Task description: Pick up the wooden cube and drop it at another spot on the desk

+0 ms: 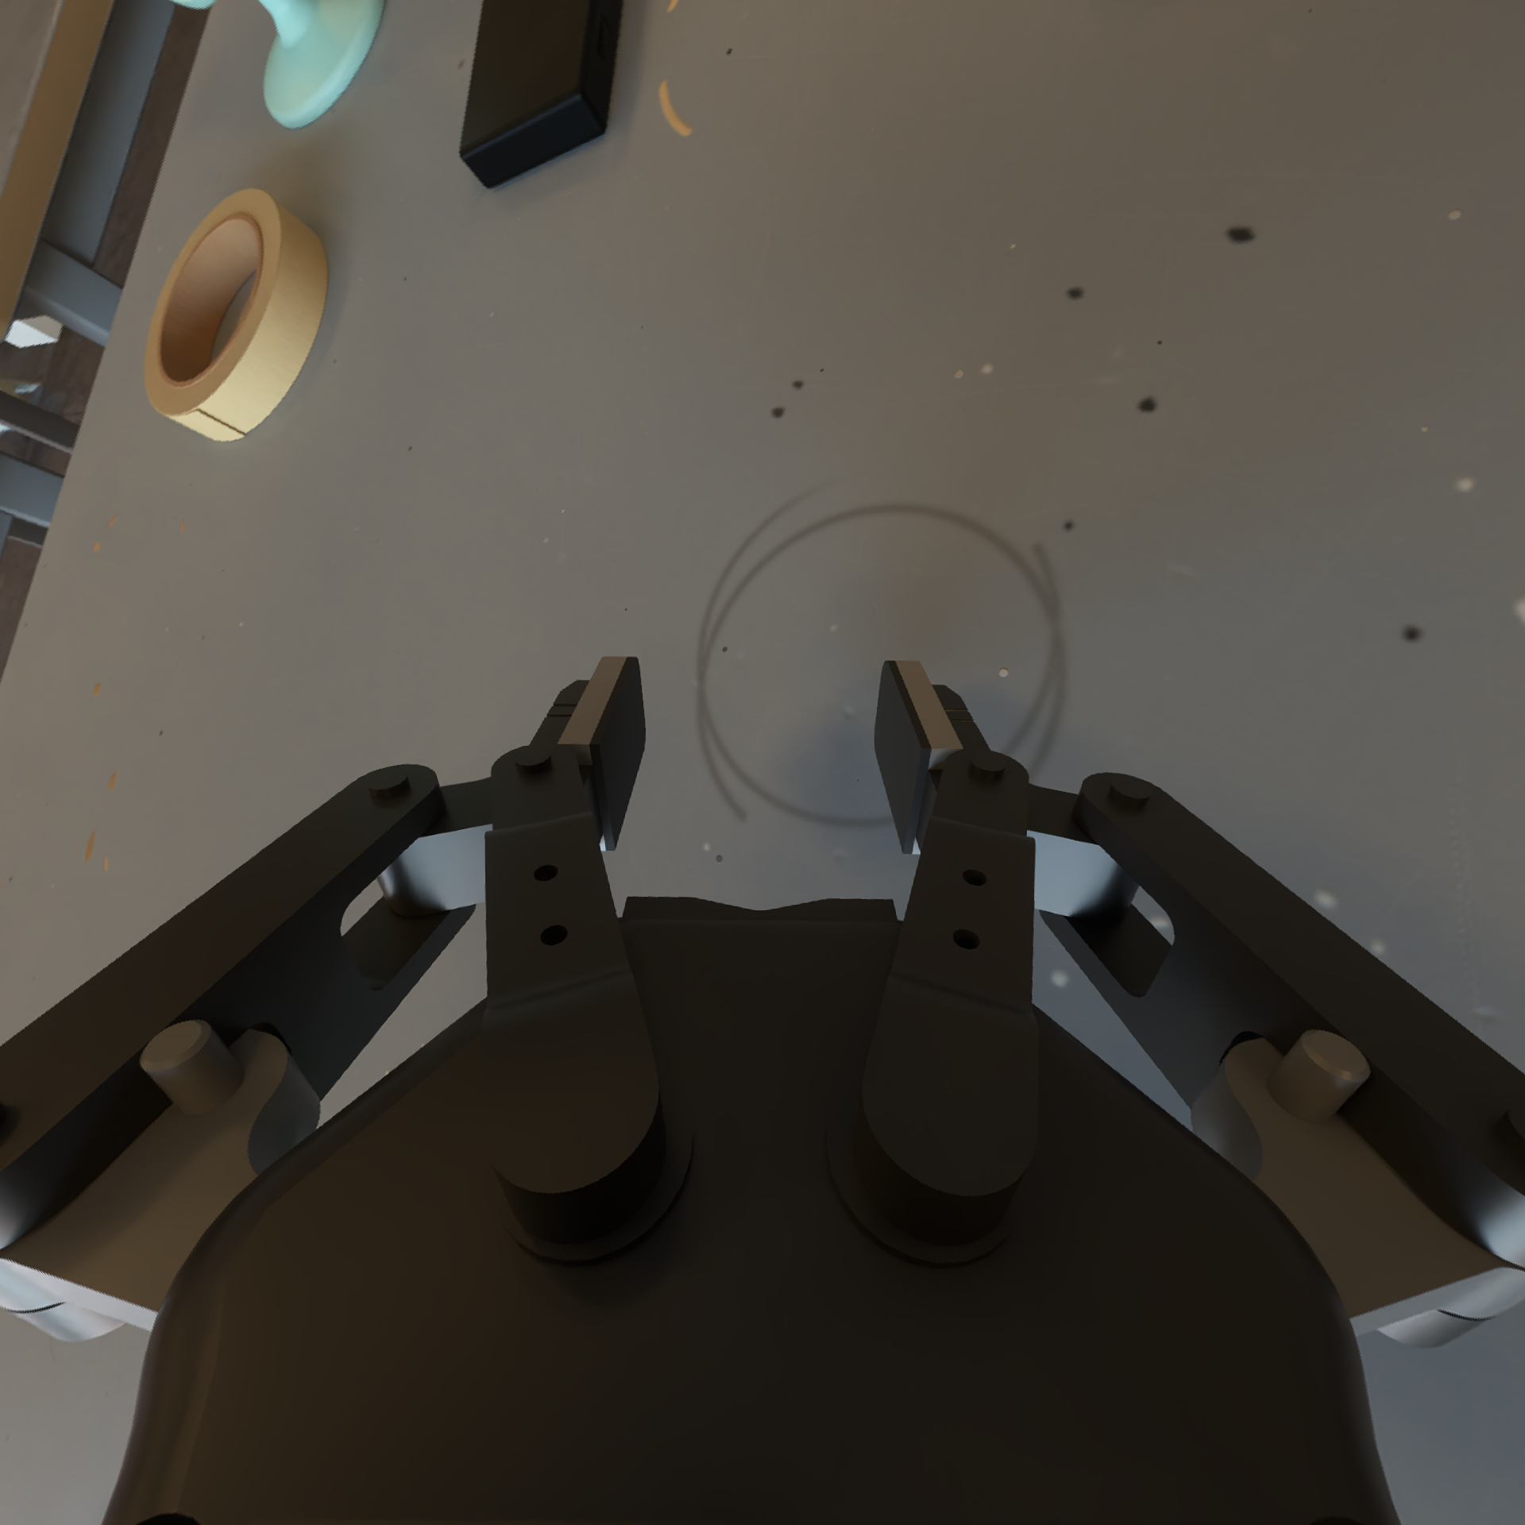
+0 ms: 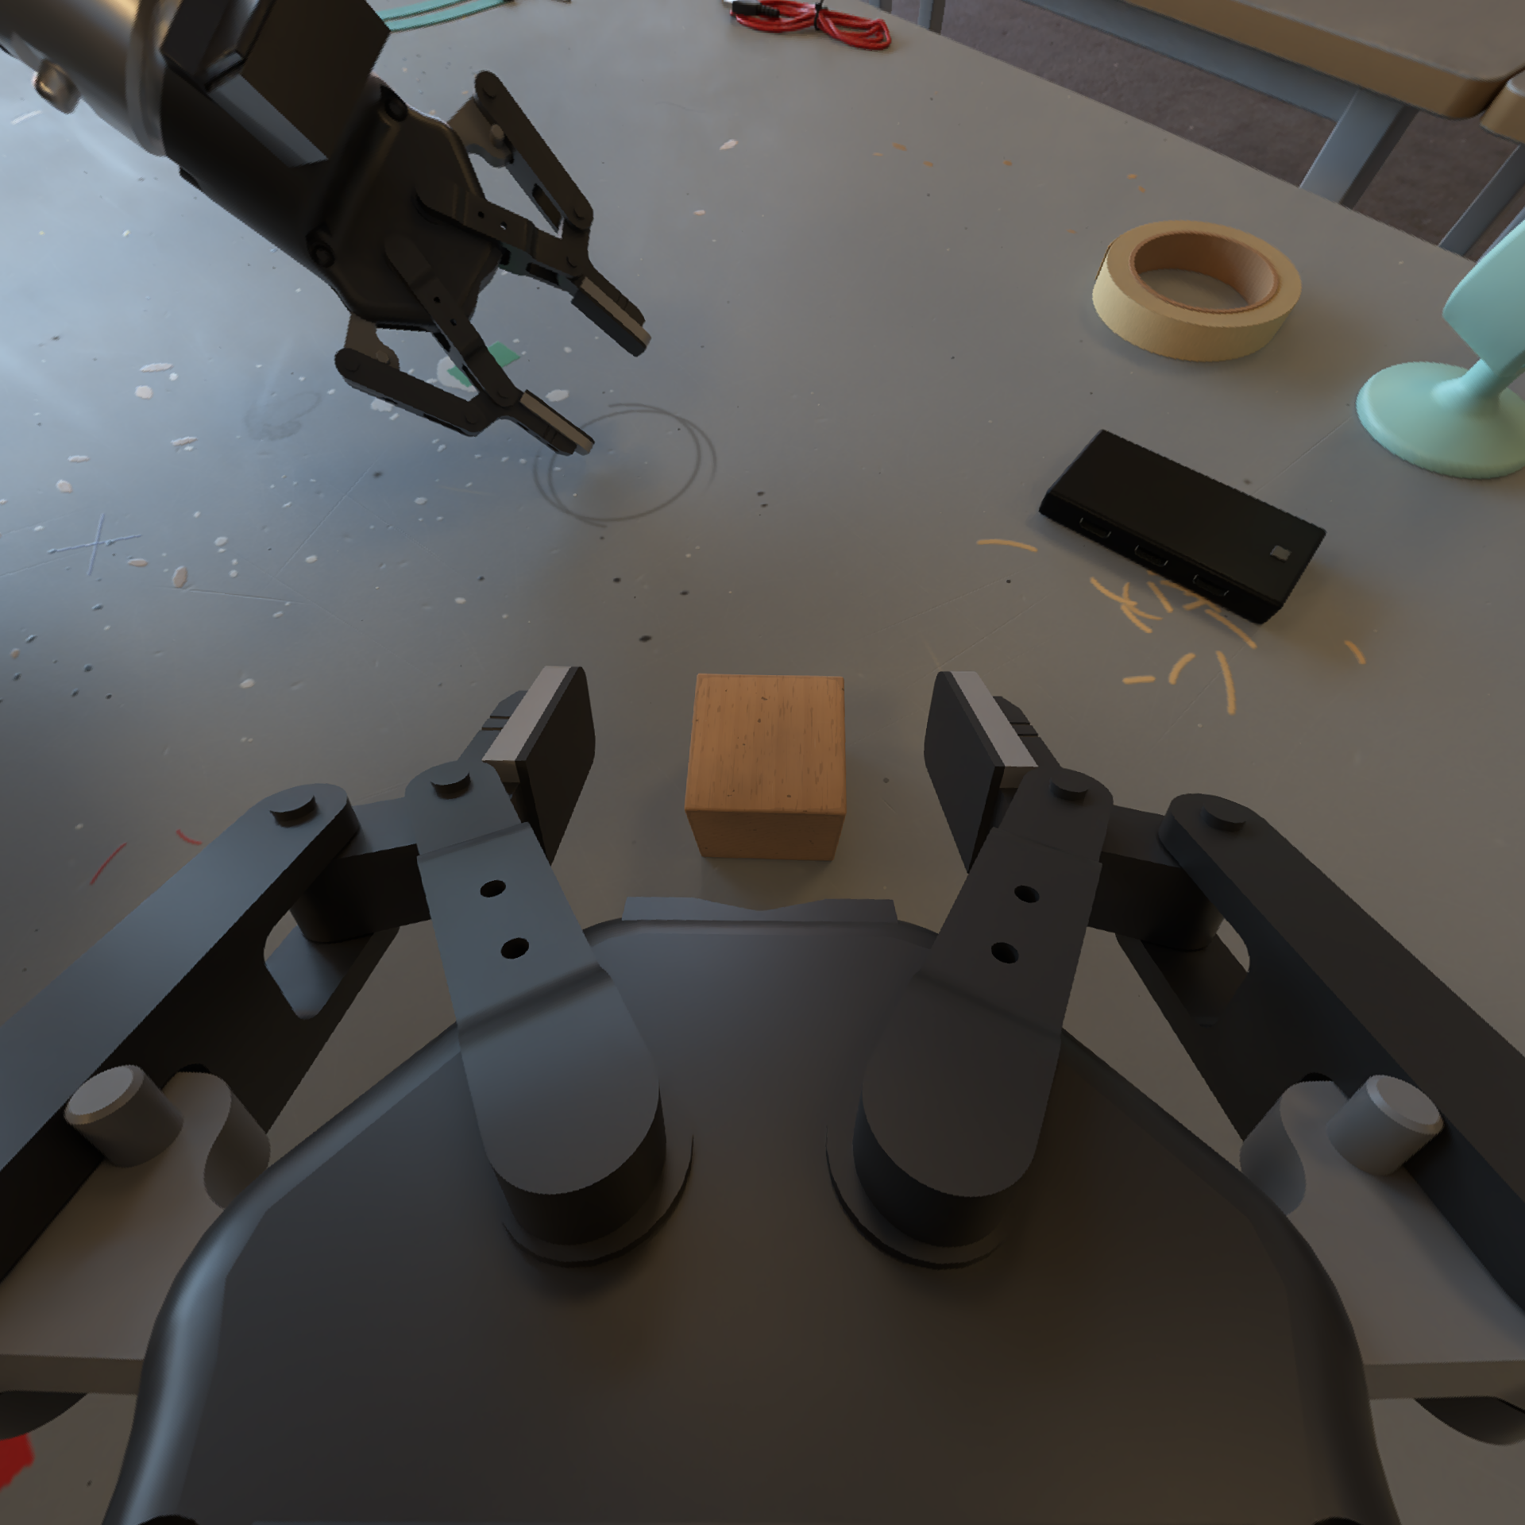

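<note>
The wooden cube (image 2: 766, 763) rests on the grey desk (image 2: 866, 429) in the right wrist view. My right gripper (image 2: 761, 743) is open, one finger on each side of the cube, with gaps on both sides. My left gripper (image 1: 761, 726) is open and empty above a pencilled circle (image 1: 879, 664) on the desk. It also shows in the right wrist view (image 2: 611, 388), at the far left, above the same circle (image 2: 627, 462). The cube does not show in the left wrist view.
A roll of masking tape (image 2: 1196, 289) (image 1: 235, 313), a black flat box (image 2: 1180, 524) (image 1: 540, 82) and a mint-green stand (image 2: 1461, 396) (image 1: 322, 58) lie on the desk's right side. A red cable (image 2: 813, 21) lies at the far edge. The desk edge (image 1: 74, 429) runs along the left wrist view's left.
</note>
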Tool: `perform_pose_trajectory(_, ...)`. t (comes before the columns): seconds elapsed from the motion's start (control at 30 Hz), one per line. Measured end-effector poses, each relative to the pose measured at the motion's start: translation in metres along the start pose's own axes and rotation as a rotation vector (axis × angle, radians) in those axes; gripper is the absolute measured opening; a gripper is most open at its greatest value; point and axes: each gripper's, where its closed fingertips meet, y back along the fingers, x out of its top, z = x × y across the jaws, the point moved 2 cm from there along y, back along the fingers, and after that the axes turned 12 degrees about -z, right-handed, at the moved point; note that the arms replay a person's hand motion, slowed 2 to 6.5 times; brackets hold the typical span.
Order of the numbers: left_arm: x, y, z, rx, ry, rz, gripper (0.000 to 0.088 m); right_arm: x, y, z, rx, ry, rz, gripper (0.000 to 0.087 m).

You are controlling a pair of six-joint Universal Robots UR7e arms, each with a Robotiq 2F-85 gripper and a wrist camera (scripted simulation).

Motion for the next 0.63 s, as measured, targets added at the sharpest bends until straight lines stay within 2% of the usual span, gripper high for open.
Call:
perform_pose_trajectory(0.13, 0.001, -0.002, -0.004, -0.021, -0.018, 0.007, 0.0461, 0.000, 0.002, -0.001, 0.006, 0.015, 0.011, 0.0692)
perform_pose_trajectory(0.27, 0.004, -0.006, 0.003, -0.090, -0.036, 0.022, 0.0330, 0.001, 0.004, -0.006, 0.024, 0.038, 0.018, 0.0650)
perform_pose_trajectory(0.47, 0.007, -0.005, 0.001, -0.111, -0.023, 0.047, 0.0313, 0.003, 0.005, -0.025, 0.093, 0.094, 0.031, 0.0550)
perform_pose_trajectory(0.63, 0.010, -0.001, 0.007, -0.142, -0.021, 0.066, 0.0306, 0.000, 0.002, -0.047, 0.170, 0.158, 0.025, 0.0474)
